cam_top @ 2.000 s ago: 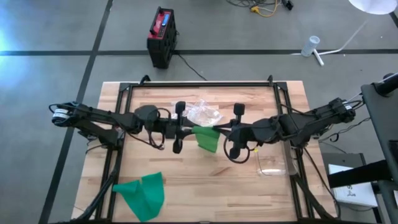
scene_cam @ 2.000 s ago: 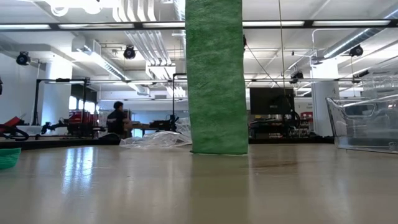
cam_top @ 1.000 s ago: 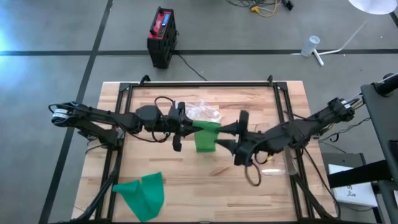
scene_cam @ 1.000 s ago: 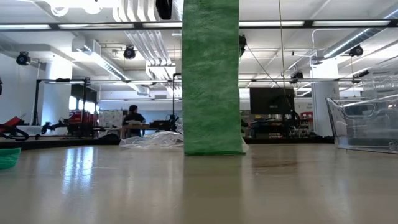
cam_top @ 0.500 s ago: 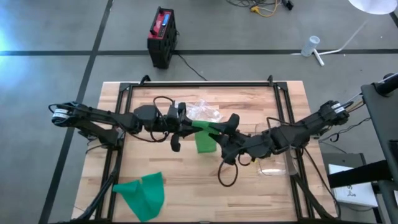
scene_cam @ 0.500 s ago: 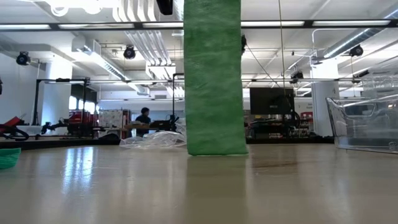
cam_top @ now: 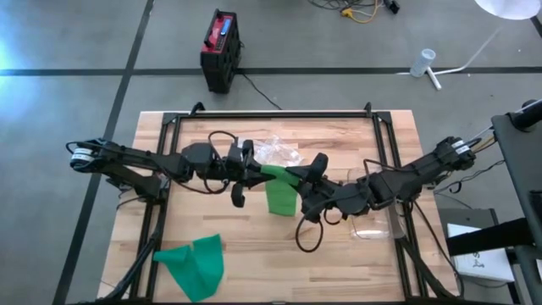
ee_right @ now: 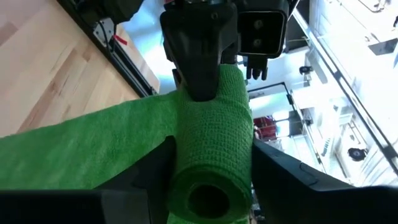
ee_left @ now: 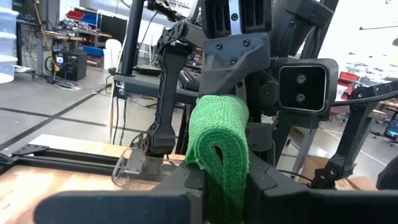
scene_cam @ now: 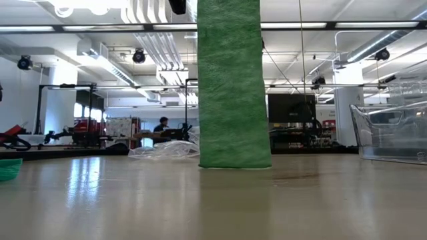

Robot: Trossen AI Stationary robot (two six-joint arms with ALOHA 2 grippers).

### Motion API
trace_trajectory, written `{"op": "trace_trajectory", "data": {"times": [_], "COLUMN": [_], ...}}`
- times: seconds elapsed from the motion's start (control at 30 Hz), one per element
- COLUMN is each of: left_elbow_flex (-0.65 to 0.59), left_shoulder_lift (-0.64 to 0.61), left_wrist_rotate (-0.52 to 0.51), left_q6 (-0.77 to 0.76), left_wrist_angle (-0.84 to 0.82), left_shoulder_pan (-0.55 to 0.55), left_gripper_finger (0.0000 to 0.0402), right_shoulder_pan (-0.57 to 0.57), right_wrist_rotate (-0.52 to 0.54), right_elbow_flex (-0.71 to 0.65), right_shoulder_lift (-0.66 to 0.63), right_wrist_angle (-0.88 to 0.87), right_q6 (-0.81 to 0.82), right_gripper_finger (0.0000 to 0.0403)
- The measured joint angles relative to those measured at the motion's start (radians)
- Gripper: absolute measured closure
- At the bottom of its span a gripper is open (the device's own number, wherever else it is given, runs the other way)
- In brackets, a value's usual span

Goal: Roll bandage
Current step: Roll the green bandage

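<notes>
high view shows both dark arms meeting over the middle of the wooden slatted tabletop (cam_top: 212, 229), where the green crepe bandage (cam_top: 279, 191) is held up above the boards with its loose strip hanging down to touch them. the left tool (cam_top: 251, 174), on the side of the bandage away from the clear plastic bin (cam_top: 373, 224), is pressed together, pinching the started end of the bandage; its wrist view shows the green fold (ee_left: 217, 149) clamped between its dark fingers (ee_left: 186, 180). the right tool (ee_right: 208, 162), on the bin side of the bandage, sits half spread around the small rolled core (ee_right: 211, 186), its fingers flanking the roll; whether they press on it i cannot tell. the crumpled clear plastic wrapper (cam_top: 278, 153) lies just beyond the bandage, and a second loose green bandage (cam_top: 193, 264) lies well apart near the tabletop's front edge.

the step in hand looks like an early winding turn, with most of the strip not yet wound. the next move likely calls for the right tool to grip the core firmly and turn it, with the left keeping tension so the layers stack evenly.
</notes>
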Motion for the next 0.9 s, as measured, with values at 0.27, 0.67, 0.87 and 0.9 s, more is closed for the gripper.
{"op": "trace_trajectory", "data": {"times": [0.27, 0.67, 0.87, 0.9], "left_elbow_flex": [0.0, 0.002, 0.002, 0.002], "left_shoulder_lift": [0.0, -0.006, -0.008, -0.008], "left_wrist_rotate": [-0.003, 0.002, 0.002, 0.003], "left_q6": [0.001, -0.007, -0.007, -0.007], "left_wrist_angle": [0.0, 0.002, 0.002, 0.002], "left_shoulder_pan": [0.0, 0.0, 0.001, 0.001], "left_gripper_finger": [0.0369, 0.0371, 0.0374, 0.0372], "right_shoulder_pan": [0.002, 0.031, 0.03, 0.03], "right_wrist_rotate": [-0.001, 0.001, 0.001, 0.001], "right_elbow_flex": [0.0, 0.001, 0.002, 0.002], "right_shoulder_lift": [0.0, 0.001, 0.001, 0.001], "right_wrist_angle": [0.002, 0.063, 0.064, 0.064], "right_q6": [-0.012, -0.054, -0.054, -0.054], "right_gripper_finger": [0.0239, 0.0209, 0.0213, 0.0217]}}
